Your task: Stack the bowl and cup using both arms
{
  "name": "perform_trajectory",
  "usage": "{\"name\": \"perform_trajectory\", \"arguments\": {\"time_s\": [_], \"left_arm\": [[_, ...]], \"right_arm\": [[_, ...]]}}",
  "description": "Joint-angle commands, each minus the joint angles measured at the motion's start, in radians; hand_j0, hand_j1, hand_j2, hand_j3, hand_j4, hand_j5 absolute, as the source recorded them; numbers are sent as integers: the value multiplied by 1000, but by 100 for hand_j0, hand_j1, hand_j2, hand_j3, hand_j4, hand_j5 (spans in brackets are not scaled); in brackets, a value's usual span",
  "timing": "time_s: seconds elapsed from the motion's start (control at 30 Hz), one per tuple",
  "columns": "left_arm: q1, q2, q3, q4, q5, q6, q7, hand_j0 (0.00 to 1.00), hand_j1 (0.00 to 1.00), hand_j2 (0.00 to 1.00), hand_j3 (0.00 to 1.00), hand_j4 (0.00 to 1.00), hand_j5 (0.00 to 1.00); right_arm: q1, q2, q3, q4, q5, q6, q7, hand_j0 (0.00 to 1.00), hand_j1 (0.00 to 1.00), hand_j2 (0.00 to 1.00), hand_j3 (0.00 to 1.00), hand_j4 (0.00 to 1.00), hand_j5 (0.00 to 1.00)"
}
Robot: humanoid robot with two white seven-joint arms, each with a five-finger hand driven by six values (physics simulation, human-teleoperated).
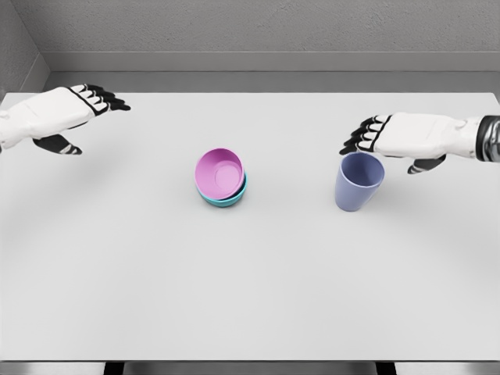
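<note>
Table (250, 297): uniform pale grey-white, no pattern. Pink bowl (219, 173): plain magenta-pink, nested in the teal bowl (227, 200), of which only a plain teal rim shows. Cup (358, 181), right of the bowls: solid periwinkle blue. Left hand (69, 113) and right hand (400, 137): white shells, black fingers. Wall behind the table: mottled grey
</note>
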Motion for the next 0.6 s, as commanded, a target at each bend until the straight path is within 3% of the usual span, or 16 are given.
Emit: {"name": "perform_trajectory", "arguments": {"time_s": [0.0,0.27,0.57], "left_arm": [[0,2,2,0,5,1,0,100,100,100,100,100,100],[0,2,2,5,3,1,0,100,100,100,100,100,100],[0,2,2,5,5,1,0,100,100,100,100,100,100]], "right_arm": [[0,24,6,41,-4,2,0,100,100,100,100,100,100],[-11,90,43,99,-2,2,0,100,100,100,100,100,100],[-12,97,64,102,-2,2,0,100,100,100,100,100,100]]}}
